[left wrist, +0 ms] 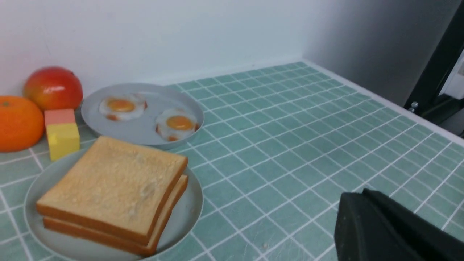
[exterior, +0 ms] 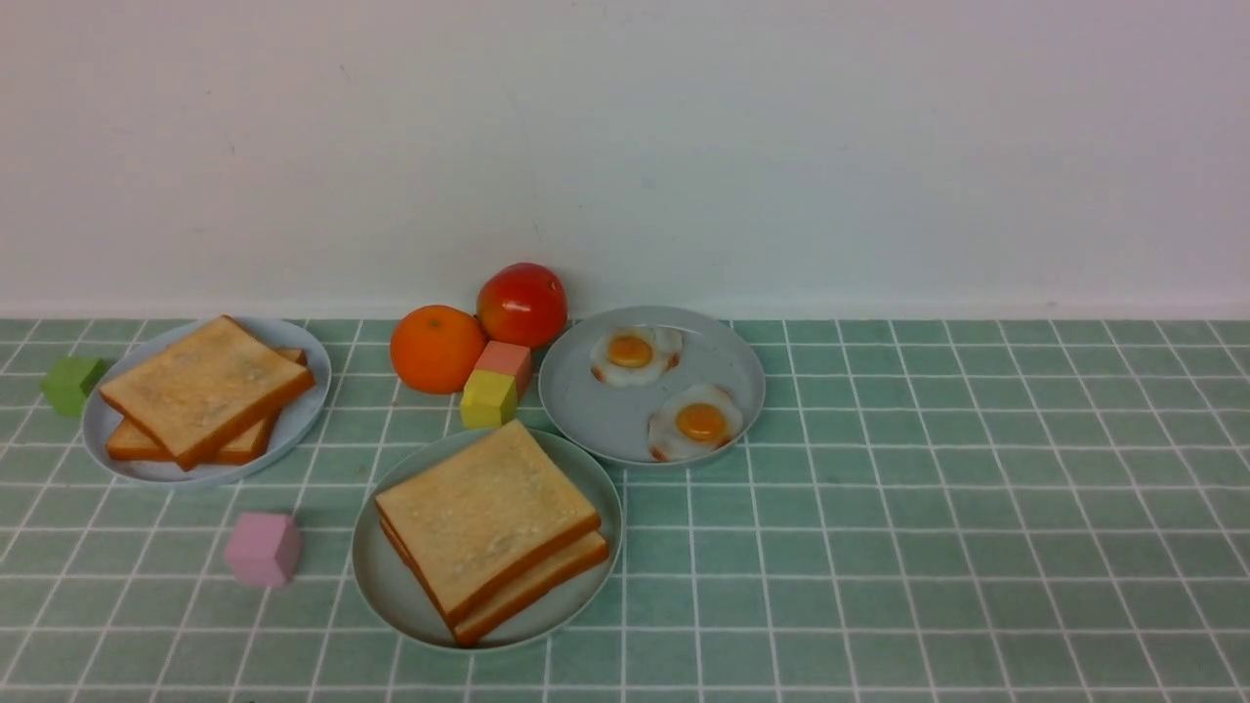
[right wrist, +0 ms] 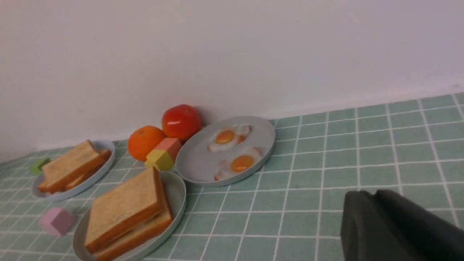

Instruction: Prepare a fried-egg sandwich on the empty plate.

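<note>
The pale mint-green plate [exterior: 391, 591] sits near the table's front, left of centre. On it lie two golden-brown toast slices stacked as a sandwich [exterior: 488, 517]; what is between the slices is hidden. The left wrist view shows this stack [left wrist: 112, 188] close by, and my left gripper [left wrist: 357, 195] hangs over bare tiles to its side, black fingers pressed together, holding nothing. My right gripper [right wrist: 369, 194] is likewise shut and empty over the tiles, well apart from the sandwich [right wrist: 127, 210]. Neither gripper shows in the front view.
A grey-blue plate [exterior: 596, 415] behind the sandwich holds two fried eggs [exterior: 635, 353]. Another grey-blue plate [exterior: 305, 400] at the far left carries a toast pile [exterior: 205, 391]. An orange [exterior: 437, 349], tomato [exterior: 522, 305], yellow block [exterior: 488, 398], pink cube [exterior: 262, 549] and green cube [exterior: 71, 383] stand around.
</note>
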You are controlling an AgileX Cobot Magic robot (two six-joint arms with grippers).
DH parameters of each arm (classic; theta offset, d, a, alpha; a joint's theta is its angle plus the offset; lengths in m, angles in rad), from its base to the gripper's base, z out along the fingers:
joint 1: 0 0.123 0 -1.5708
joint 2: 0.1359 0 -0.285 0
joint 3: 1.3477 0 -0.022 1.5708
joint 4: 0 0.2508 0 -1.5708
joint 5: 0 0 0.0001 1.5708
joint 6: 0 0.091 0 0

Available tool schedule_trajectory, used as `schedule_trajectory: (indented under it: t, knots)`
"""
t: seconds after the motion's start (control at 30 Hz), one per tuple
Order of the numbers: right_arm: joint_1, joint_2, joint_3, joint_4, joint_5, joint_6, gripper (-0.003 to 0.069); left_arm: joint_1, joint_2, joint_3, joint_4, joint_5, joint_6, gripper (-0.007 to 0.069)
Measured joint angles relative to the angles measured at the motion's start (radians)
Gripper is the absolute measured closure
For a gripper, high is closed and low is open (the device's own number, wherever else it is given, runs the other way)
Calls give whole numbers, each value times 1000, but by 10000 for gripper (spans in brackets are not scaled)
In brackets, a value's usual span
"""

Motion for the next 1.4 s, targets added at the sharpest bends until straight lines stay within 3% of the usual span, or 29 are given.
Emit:
schedule_trajectory:
  t: [0.13,0.37,0.47,0.6,0.7,0.97,1.13,1.17,1.23,1.4]
  knots:
    - [0,0,99,-8,-65,2,592,0,0,0,0,22,0,638]
    - [-5,-3,208,-12,-30,2,585,0,0,0,1,31,0,638]
    - [-48,-20,221,-9,0,2,589,0,0,0,2,32,0,638]
    - [-224,-113,220,13,10,-1,659,0,0,0,2,32,0,638]
    - [-290,-165,220,16,10,-1,673,0,0,0,2,32,0,638]
    - [-312,-171,220,20,10,-18,673,0,0,0,2,32,0,638]
    - [-316,-171,220,150,14,-290,673,0,2,0,2,32,0,637]
    - [-320,-171,220,262,36,-428,673,0,2,0,2,32,0,637]
    - [-330,-172,220,348,70,-553,673,0,2,0,2,32,0,636]
    - [-362,-172,216,405,119,-664,673,0,2,0,2,32,0,630]
